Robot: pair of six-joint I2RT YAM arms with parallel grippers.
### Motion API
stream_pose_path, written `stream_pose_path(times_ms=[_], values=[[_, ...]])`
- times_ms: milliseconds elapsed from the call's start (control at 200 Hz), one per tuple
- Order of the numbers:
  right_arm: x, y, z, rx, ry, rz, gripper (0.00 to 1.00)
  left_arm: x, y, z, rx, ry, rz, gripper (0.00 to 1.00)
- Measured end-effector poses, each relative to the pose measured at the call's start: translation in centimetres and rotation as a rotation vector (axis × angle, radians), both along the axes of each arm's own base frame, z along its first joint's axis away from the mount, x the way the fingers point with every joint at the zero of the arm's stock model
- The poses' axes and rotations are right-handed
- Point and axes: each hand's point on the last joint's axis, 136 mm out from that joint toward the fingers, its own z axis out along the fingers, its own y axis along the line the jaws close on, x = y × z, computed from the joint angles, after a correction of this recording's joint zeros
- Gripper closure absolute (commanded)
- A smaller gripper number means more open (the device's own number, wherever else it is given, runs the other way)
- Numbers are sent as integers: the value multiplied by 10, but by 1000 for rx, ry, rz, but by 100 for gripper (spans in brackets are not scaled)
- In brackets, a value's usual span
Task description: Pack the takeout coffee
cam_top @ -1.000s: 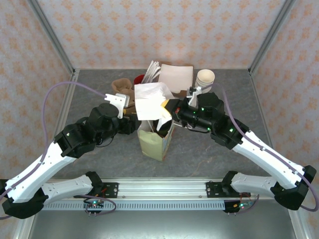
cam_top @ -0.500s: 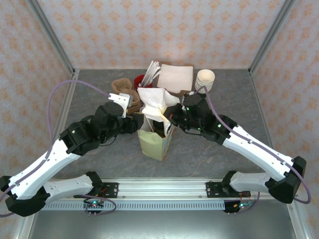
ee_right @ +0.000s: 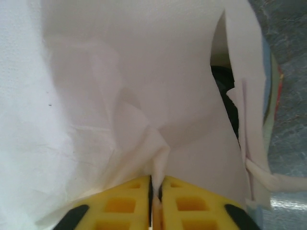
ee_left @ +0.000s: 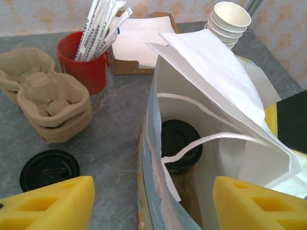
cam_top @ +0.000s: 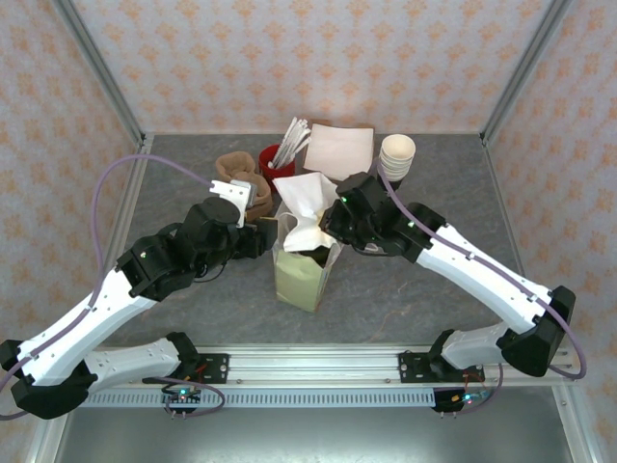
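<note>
The takeout coffee (ee_left: 180,143), a cup with a black lid, stands inside the open paper bag (cam_top: 301,280); in the left wrist view a white bag handle crosses it. My right gripper (ee_right: 156,184) is shut on a white napkin (ee_right: 96,96), pinching a fold of it. It holds the napkin over the bag's mouth (cam_top: 304,198). My left gripper (ee_left: 153,201) is open at the bag's left side, one yellow finger (ee_left: 53,201) outside the bag wall (ee_left: 148,158) and the other (ee_left: 259,203) over the inside, neither pressing it.
Behind the bag stand a red cup of wrapped straws (ee_left: 86,62), a napkin box (ee_left: 139,43) and a stack of white cups (ee_left: 230,19). Stacked pulp cup carriers (ee_left: 48,105) and a loose black lid (ee_left: 49,168) lie to the left.
My right gripper has carried the napkin lower, onto the bag's mouth. The left arm shifted slightly a second ago and has stayed put since, its jaws unchanged.
</note>
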Motion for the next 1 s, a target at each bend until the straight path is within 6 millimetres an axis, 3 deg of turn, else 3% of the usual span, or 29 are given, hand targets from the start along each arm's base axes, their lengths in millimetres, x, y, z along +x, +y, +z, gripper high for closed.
stream_pose_path(times_ms=[125,290,746,1001], values=[[-1,-3,-1,-49,1,15,66,-1,1,1,-3,-3,0,33],[-1,-3,6,-78,-17,38,59,-1,1,1,-7,-2,2,33],[6,-15,51,-106,-133,29,61,-1,1,1,-8,-2,3,33],[4,-7,67,-56,-170,75,64,-1,1,1,-9,-1,4,32]])
